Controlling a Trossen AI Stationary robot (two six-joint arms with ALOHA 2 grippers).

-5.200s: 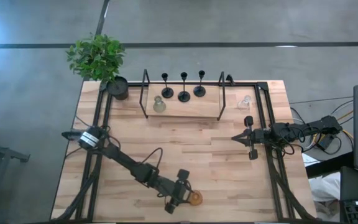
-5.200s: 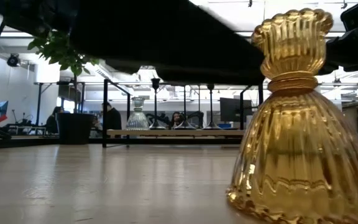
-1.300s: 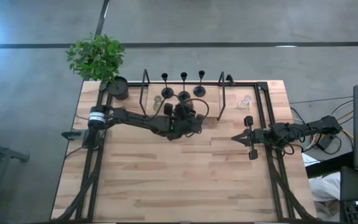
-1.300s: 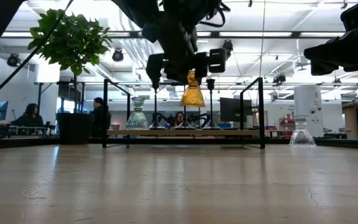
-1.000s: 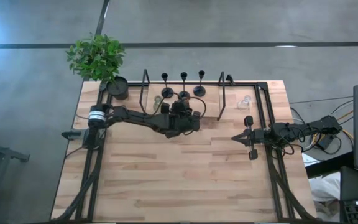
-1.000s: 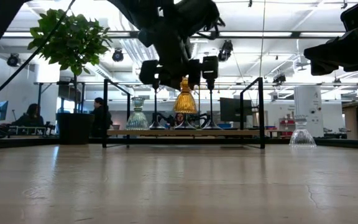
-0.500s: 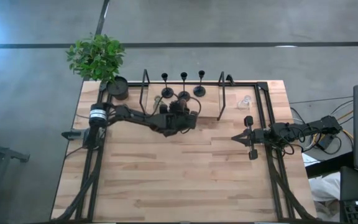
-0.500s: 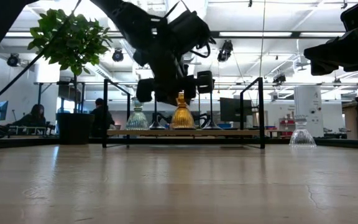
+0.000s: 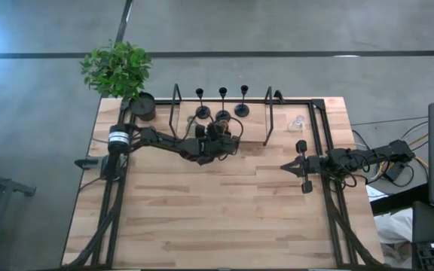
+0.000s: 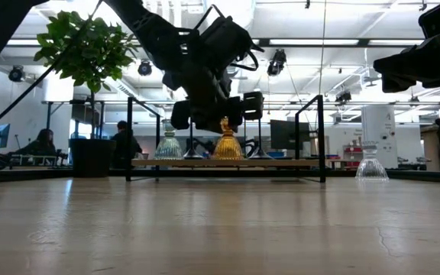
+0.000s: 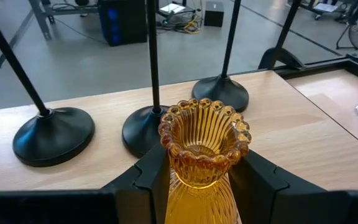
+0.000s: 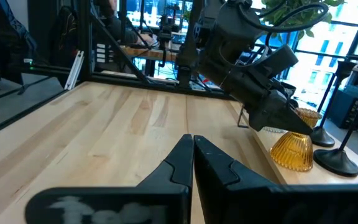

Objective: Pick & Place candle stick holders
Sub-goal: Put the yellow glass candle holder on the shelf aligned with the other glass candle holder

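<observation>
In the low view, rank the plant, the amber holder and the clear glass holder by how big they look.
1. Plant, clearly largest.
2. Amber holder, in the left claw.
3. Clear glass holder.
The last two look close in size and sit at differing depths, so their order is unsure.

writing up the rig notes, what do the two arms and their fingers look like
Both arms are dark, nearly black, built of slim jointed segments. The left arm has a pale band around its base joint and thin black cables looping near the wrist. The right arm trails cables off the table edge. The right gripper has flat, tapering black fingers.
</observation>
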